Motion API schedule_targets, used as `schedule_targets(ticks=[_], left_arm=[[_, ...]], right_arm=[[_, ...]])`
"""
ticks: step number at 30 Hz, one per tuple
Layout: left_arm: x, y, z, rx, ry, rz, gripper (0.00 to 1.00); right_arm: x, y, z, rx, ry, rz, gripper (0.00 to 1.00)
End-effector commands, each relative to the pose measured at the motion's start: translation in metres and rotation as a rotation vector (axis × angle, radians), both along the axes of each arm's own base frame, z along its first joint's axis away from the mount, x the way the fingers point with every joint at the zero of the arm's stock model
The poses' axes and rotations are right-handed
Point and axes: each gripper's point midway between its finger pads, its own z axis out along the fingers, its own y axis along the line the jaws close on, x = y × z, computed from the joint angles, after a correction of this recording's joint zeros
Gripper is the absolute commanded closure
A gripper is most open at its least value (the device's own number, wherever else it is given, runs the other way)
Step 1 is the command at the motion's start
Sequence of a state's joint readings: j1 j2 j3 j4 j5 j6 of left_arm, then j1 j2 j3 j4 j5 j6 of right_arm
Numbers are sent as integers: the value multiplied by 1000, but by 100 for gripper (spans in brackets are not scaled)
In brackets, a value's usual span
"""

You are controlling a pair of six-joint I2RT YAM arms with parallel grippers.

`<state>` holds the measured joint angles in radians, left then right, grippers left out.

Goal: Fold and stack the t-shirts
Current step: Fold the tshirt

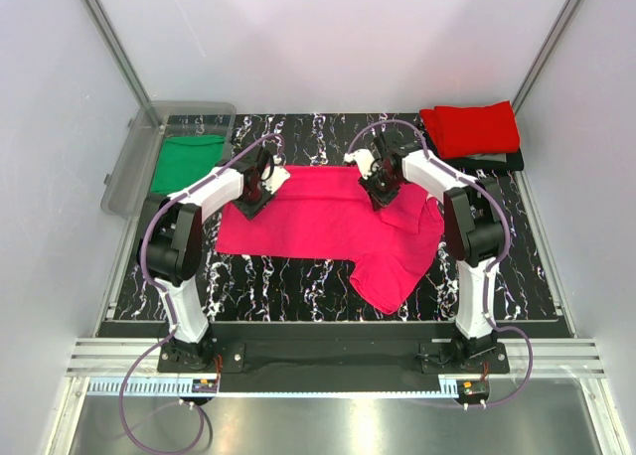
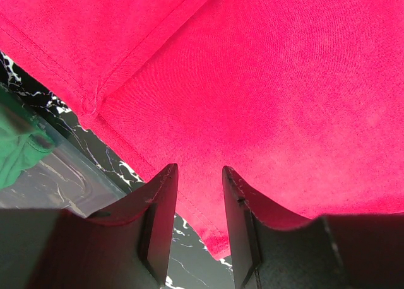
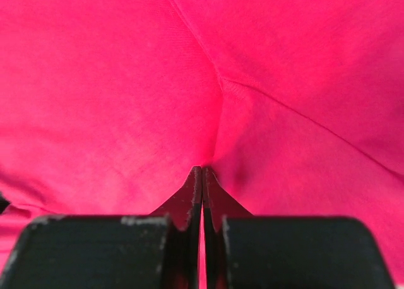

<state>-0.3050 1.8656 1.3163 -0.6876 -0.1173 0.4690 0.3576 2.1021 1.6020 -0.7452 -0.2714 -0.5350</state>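
Both ends of the far edge of the pink t-shirt, laid lengthwise across the counter, are covered: the left gripper poised with jaws apart over the hem, the right gripper shut and empty over the cloth.

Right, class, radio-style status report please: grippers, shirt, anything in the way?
Left gripper open at pink shirt edge. Right gripper shut, empty, over pink shirt. Red shirt, green shirt apart, off to the sides.

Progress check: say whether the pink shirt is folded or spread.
Partly folded: the pink t-shirt lies wide across the table, one end bunched.
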Motion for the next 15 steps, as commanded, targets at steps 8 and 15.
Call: schedule_targets(ticks=[8,15], left_arm=[[16,-3,19,-24,-72,20,61],[17,-2,19,-20,-73,19,61]], right_arm=[[-11,31,54,85,-74,30,99],[-18,31,43,63,-46,41,97]])
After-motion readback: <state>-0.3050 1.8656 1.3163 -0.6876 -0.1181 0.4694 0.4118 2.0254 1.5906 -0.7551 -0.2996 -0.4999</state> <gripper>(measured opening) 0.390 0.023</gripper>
